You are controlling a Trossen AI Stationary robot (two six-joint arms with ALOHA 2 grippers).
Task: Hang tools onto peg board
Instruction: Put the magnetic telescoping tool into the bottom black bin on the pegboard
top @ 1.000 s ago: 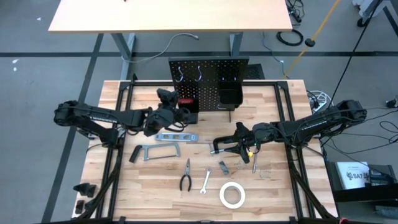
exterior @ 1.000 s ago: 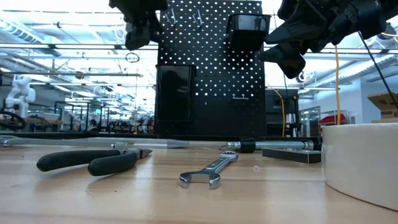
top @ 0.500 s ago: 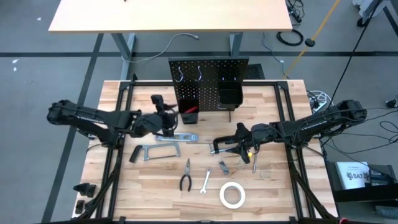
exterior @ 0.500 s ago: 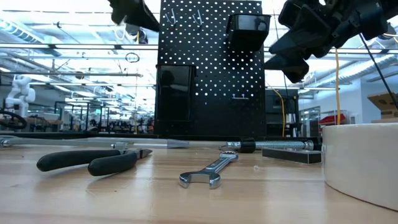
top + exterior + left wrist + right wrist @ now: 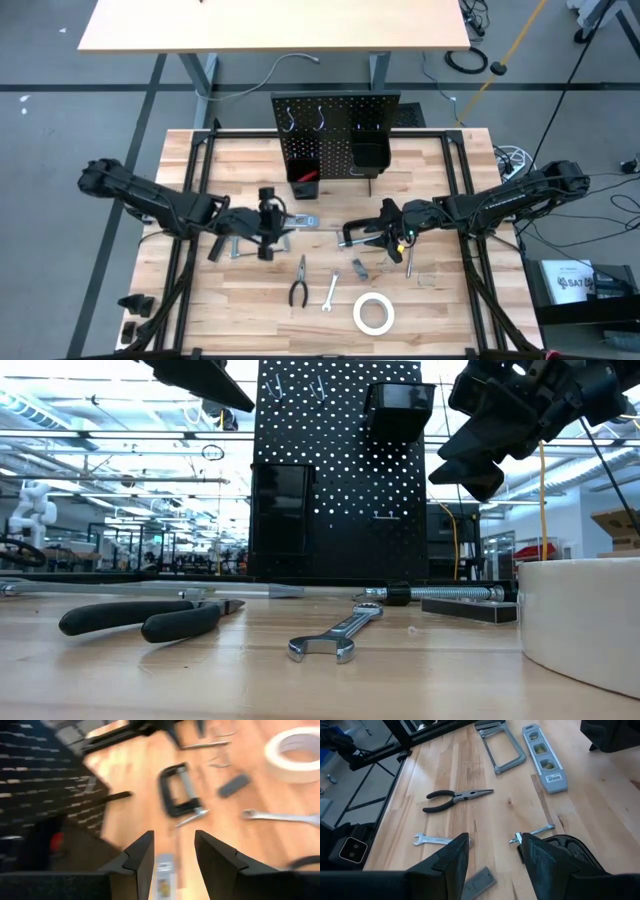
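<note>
From above, the peg board (image 5: 335,135) stands at the far side of the desk (image 5: 440,300). Two black bins hang on it. The left bin (image 5: 303,178) has something red in it, maybe the screwdriver handle. The right bin (image 5: 369,157) looks dark inside, so I cannot tell what it holds. The left gripper (image 5: 266,230) hovers in front of the board, over the hacksaw (image 5: 250,243) and level (image 5: 298,221). The right gripper (image 5: 393,228) waits by the C-clamp (image 5: 358,232). The pliers (image 5: 298,282), wrench (image 5: 330,290) and tape roll (image 5: 373,313) lie flat, nearer than the board, likely waiting to be hung.

From desk height, both arms hang high beside the board.

The left wrist view shows that gripper's fingers (image 5: 141,857) spread and empty, with the level below.

The right wrist view shows its fingers (image 5: 451,857) spread too, holding nothing, just over the C-clamp.
</note>
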